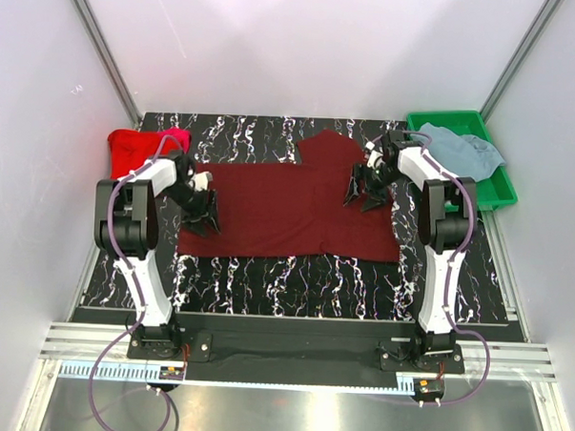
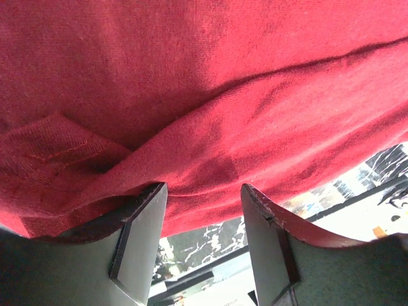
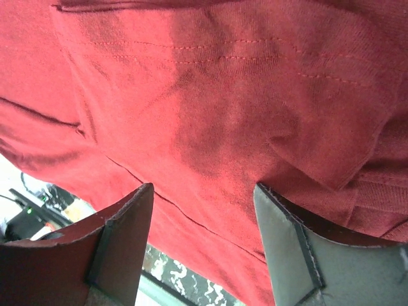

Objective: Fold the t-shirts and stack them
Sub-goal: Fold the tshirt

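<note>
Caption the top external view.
Left hand and right hand open over spread dark maroon t-shirt; red t-shirt back left, grey-blue t-shirt in green tray.

The left arm and the right arm are both built of white links joined by bulky black joint housings, and each one ends below in a small black base. A thin purple-grey cable follows each arm and makes a loose loop beside its base. The left gripper and the right gripper each have two flat, dull grey fingers with a darker edge, while from above both grippers look black.
</note>
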Action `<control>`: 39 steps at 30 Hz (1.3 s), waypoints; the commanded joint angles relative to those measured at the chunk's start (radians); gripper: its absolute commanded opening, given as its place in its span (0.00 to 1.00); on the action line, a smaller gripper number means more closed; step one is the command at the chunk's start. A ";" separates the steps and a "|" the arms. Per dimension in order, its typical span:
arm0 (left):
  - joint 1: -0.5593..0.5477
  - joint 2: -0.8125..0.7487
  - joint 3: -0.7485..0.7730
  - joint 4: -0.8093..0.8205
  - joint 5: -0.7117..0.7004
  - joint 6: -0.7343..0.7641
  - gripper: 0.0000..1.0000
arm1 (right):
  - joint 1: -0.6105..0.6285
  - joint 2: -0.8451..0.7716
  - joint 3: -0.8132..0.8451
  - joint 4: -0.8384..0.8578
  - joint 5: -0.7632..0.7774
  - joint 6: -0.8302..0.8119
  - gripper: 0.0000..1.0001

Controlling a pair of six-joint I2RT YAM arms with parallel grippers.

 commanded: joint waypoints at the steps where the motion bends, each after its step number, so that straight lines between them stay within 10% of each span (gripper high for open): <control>1: 0.005 -0.049 -0.048 -0.015 -0.063 0.009 0.57 | 0.001 -0.008 -0.083 -0.086 0.054 -0.005 0.73; 11: 0.002 -0.124 -0.046 0.000 -0.086 0.020 0.57 | 0.000 -0.097 -0.174 -0.102 0.055 -0.034 0.71; 20: -0.010 -0.108 0.315 -0.018 -0.037 0.089 0.59 | 0.000 -0.064 0.159 -0.085 0.086 -0.098 0.70; 29: -0.010 0.060 0.461 0.054 -0.158 0.156 0.59 | 0.001 0.298 0.711 -0.120 0.117 -0.163 0.68; 39: -0.010 0.147 0.545 0.066 -0.209 0.214 0.58 | -0.003 0.446 0.837 -0.027 0.189 -0.192 0.70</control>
